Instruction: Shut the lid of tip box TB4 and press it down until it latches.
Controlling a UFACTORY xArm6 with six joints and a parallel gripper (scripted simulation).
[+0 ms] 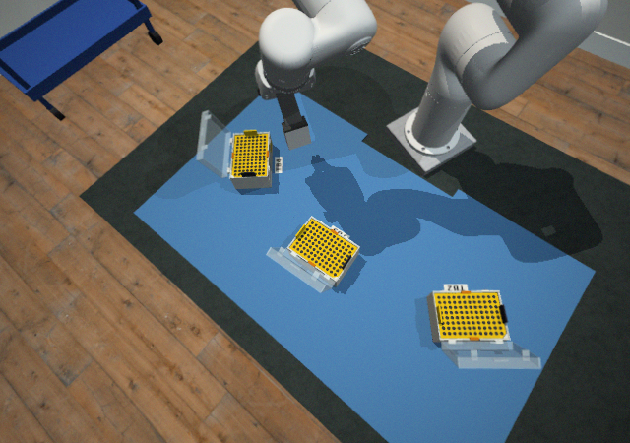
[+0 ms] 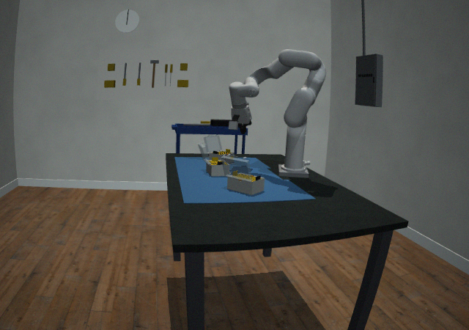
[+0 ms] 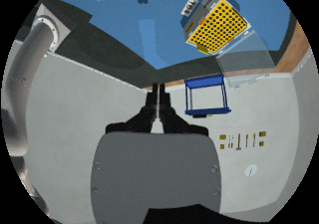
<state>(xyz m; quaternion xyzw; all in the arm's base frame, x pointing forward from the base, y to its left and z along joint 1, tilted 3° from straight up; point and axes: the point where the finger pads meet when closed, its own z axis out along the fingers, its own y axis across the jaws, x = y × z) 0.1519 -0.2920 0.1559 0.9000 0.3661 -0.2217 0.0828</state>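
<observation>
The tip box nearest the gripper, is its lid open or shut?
Open. The lid stands raised behind the box, leaving the yellow insert uncovered; the shut gripper hangs beside it.

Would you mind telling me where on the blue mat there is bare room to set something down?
Free patches: the wide stretch between the middle tip box and the right-hand tip box, and the mat's near strip below the left tip box. Crowded: the far corner, where the shut tool hangs beside that box and its raised lid.
</observation>
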